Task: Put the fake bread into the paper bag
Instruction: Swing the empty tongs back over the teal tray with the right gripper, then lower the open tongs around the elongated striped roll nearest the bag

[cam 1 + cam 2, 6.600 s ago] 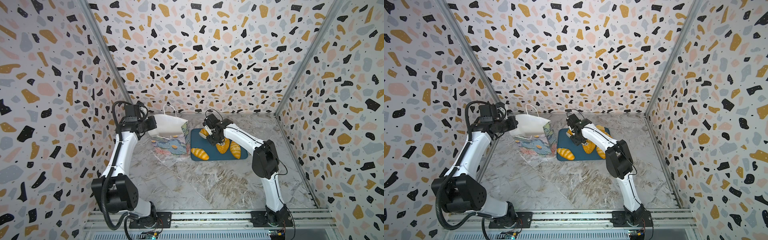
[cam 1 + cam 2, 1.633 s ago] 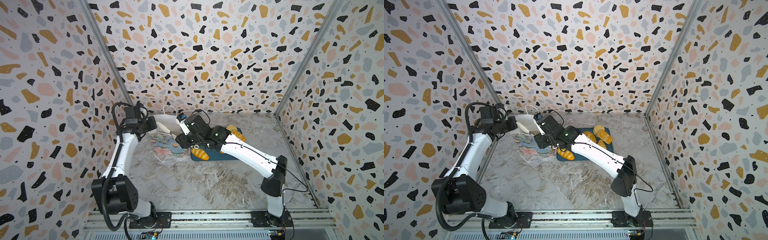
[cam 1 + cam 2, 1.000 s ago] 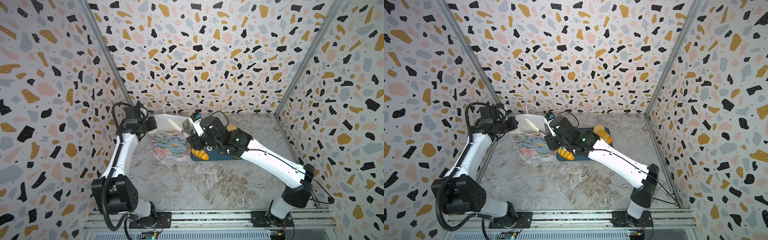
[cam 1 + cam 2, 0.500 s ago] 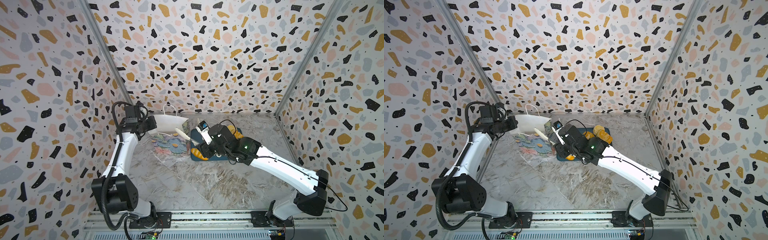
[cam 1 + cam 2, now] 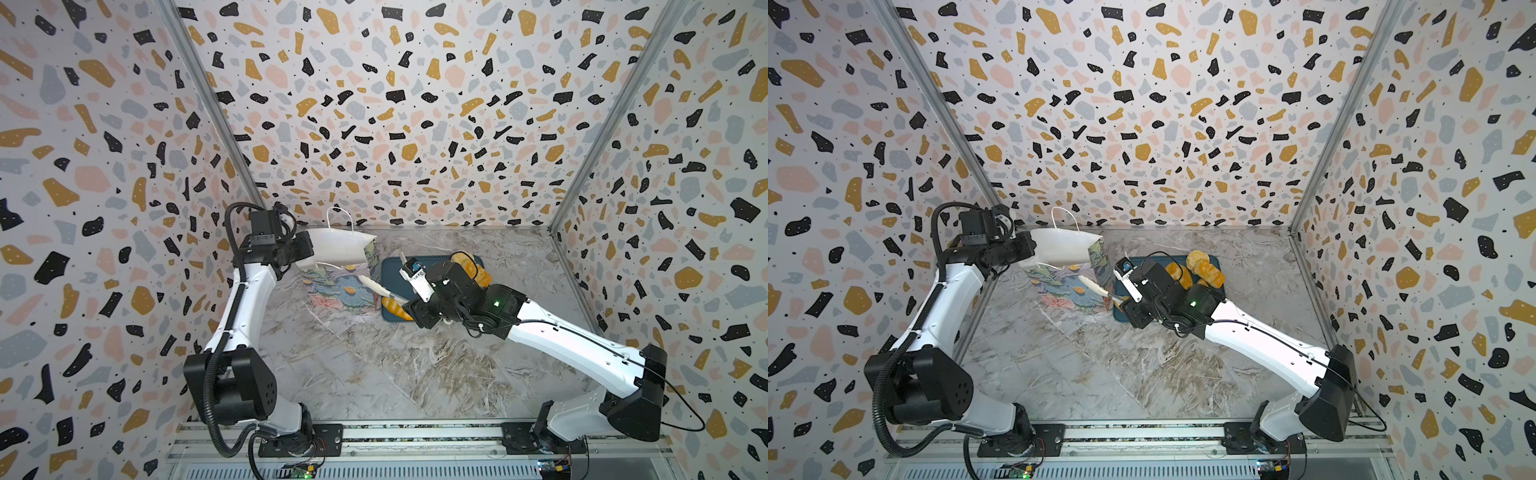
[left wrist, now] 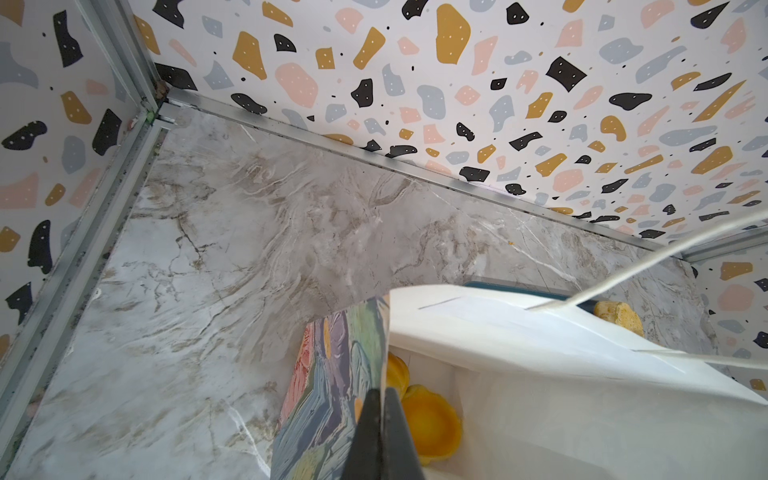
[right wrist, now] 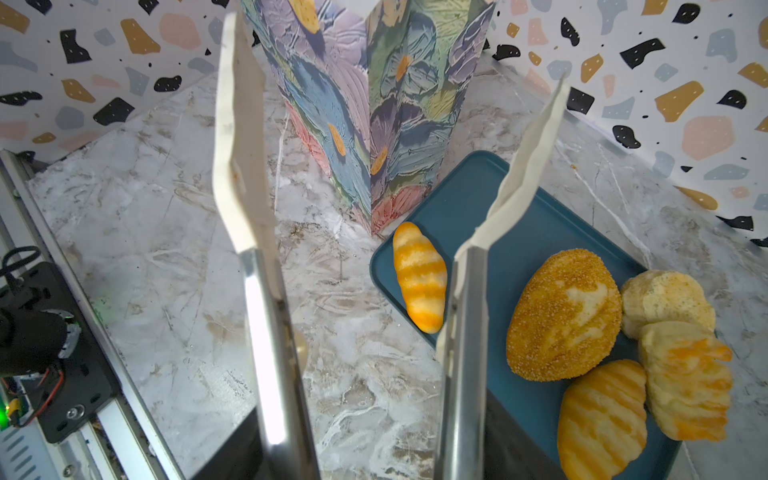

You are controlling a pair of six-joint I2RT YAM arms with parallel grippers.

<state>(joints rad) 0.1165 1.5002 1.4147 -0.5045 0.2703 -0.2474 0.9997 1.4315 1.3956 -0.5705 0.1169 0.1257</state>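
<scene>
Two pieces of the fake bread lay inside the paper bag, yellow-orange against its white lining in the left wrist view, one partly hidden behind the bag's wall. The bag stood upright on the marble table, its flowered outside showing in both top views and a white cord handle rising from its mouth. The left gripper pinched the bag's rim, its jaws closed flat on the paper with the printed face on one side and the lining on the other. Just beside the bag, on the side away from that gripper, lay the dark-blue tray, one corner almost at the bag's bottom corner. Five more breads rested on it. A striped roll lay alone nearest the bag. Farther from the bag, crowded together, were a seeded oval loaf, a pale bumpy bun, a shell-like bun and a second striped roll. The right gripper hung over the tray's edge near the bag, its jaws clasping a pair of tongs. The tongs' metal arms stood well apart, and their white tips were empty, pointing at the bag near its printed corner without touching it.
</scene>
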